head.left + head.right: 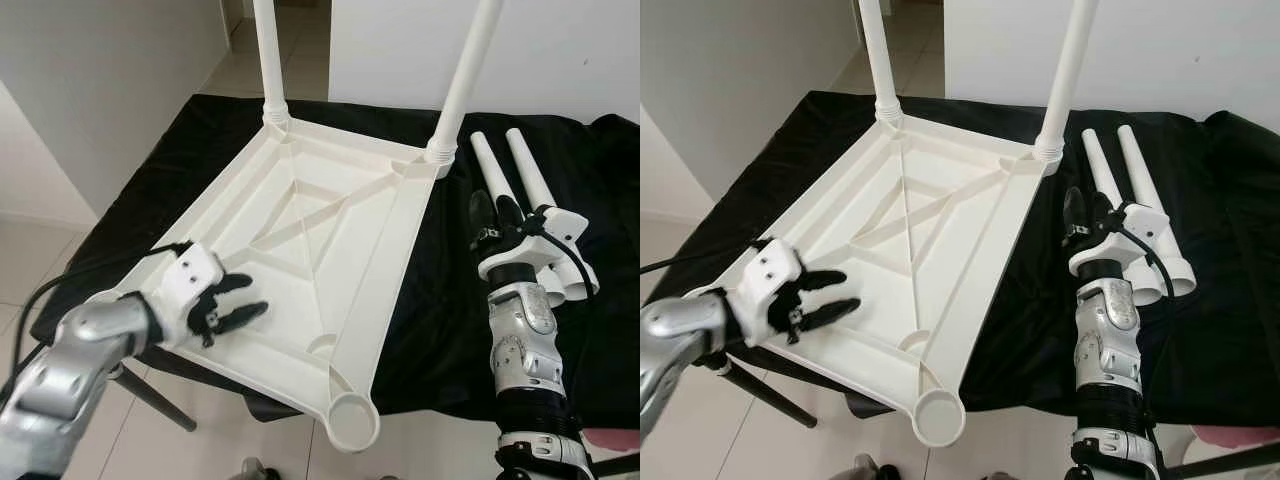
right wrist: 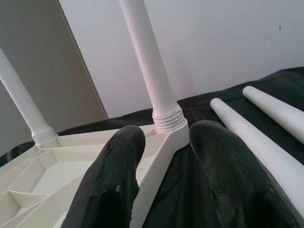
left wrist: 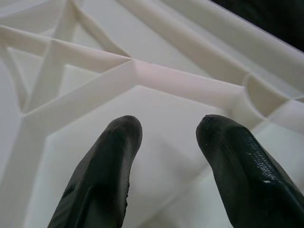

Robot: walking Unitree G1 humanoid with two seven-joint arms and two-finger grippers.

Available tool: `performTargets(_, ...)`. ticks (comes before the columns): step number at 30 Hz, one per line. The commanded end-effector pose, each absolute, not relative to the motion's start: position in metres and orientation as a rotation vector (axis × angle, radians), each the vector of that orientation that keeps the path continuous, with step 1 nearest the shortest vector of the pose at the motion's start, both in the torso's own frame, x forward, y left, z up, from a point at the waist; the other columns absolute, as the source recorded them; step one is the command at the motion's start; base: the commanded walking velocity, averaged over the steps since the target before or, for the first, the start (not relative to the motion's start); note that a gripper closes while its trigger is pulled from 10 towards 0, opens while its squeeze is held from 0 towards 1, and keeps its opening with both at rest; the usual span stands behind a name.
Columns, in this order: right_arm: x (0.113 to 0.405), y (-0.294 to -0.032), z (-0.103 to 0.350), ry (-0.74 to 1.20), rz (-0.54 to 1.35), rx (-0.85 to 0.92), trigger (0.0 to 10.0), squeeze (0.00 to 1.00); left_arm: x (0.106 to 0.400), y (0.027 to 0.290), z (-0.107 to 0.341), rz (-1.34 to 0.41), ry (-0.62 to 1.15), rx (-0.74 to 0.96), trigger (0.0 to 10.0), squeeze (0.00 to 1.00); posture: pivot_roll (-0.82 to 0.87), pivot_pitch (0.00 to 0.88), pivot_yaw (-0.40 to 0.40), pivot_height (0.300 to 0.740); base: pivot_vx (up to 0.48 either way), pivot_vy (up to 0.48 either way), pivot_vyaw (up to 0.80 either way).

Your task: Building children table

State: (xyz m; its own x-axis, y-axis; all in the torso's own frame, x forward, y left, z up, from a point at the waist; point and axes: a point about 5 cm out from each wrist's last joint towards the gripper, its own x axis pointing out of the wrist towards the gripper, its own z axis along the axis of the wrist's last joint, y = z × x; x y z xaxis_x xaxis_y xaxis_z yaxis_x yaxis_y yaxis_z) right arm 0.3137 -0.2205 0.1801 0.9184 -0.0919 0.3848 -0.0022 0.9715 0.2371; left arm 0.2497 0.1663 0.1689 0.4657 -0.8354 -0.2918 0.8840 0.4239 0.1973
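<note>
A white plastic table top (image 1: 400, 250) lies upside down on a black cloth (image 1: 440, 330). Two white legs stand screwed into its far corners, one at the left (image 1: 268, 60) and one at the right (image 1: 465, 80). Two loose legs (image 1: 495, 180) (image 1: 530, 170) lie side by side on the cloth to the right of the top. My left gripper (image 1: 250, 298) hovers open over the ribbed underside near the front-left corner, holding nothing (image 3: 168, 128). My right gripper (image 1: 495, 208) is open beside the loose legs, pointing toward the far-right leg (image 2: 147, 61). The nearest corner socket (image 1: 352, 415) holds no leg.
The nearest corner of the table top overhangs the cloth-covered surface's front edge. A dark support leg (image 1: 150, 395) slants down to the tiled floor beneath it. White walls stand behind and to the left. A pink object (image 1: 610, 440) peeks in at the bottom right.
</note>
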Motion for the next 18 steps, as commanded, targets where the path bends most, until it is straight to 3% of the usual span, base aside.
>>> performTargets(1, 0.312, -0.221, 0.18, -0.395, -0.057, 0.236, 10.0, 0.0, 0.233, 0.156, 0.167, -1.26, 0.206, 0.333, 10.0, 0.0, 0.0, 0.085, 0.052, 0.74, 0.0, 0.0, 0.0)
performTargets(5, 0.312, -0.221, 0.182, -0.389, -0.056, 0.232, 10.0, 0.0, 0.23, 0.15, 0.161, -1.274, 0.222, 0.359, 10.0, 0.0, 0.0, 0.085, 0.047, 0.74, 0.0, 0.0, 0.0)
performTargets(10, 0.315, -0.219, 0.187, -0.389, -0.047, 0.226, 10.0, 0.0, 0.246, 0.146, 0.139, -1.166, 0.26, 0.487, 10.0, 0.0, 0.0, 0.083, 0.044, 0.74, 0.0, 0.0, 0.0)
performTargets(18, 0.32, -0.215, 0.19, -0.392, -0.046, 0.227, 10.0, 0.0, 0.279, 0.127, 0.134, -0.976, 0.269, 0.417, 10.0, 0.0, 0.0, 0.074, 0.042, 0.74, 0.0, 0.0, 0.0)
